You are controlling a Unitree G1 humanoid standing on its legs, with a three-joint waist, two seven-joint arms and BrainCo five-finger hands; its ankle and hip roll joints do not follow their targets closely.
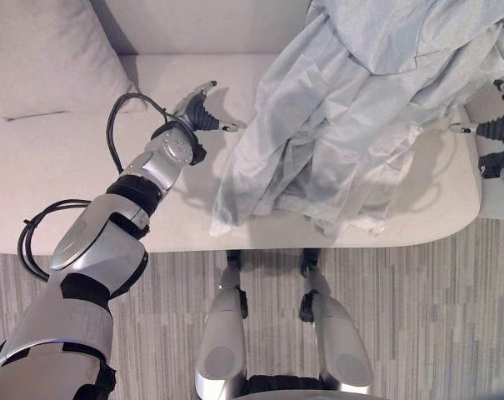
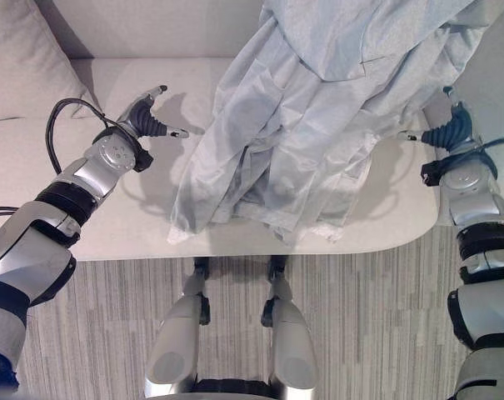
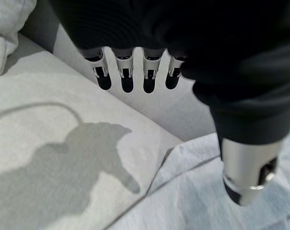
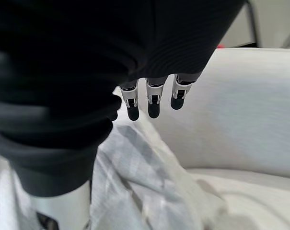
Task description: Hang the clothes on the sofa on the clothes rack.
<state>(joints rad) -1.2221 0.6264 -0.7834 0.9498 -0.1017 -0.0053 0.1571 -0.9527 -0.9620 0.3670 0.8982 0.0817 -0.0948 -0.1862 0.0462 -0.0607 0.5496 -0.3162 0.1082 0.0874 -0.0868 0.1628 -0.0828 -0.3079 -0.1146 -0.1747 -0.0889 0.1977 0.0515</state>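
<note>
Both hands hang open and empty either side of the crumpled pale blue-grey garment (image 2: pixel 301 125) on the cream sofa (image 2: pixel 110 225), left hand (image 2: pixel 147 117) and right hand (image 2: pixel 447 132) flanking its edges.

Garment (image 1: pixel 351 125): thin pale grey-blue cloth, matt, creased and crumpled. Sofa (image 1: pixel 60 175): off-white upholstery fabric, matt, finely woven, smooth. Cushion (image 1: pixel 43 58): same matt fabric. Floor (image 1: pixel 435 317): striped grey carpet, rough. Left robot hand (image 1: pixel 200 112): silver metallic fingers, dark matt ribbed cover.
</note>
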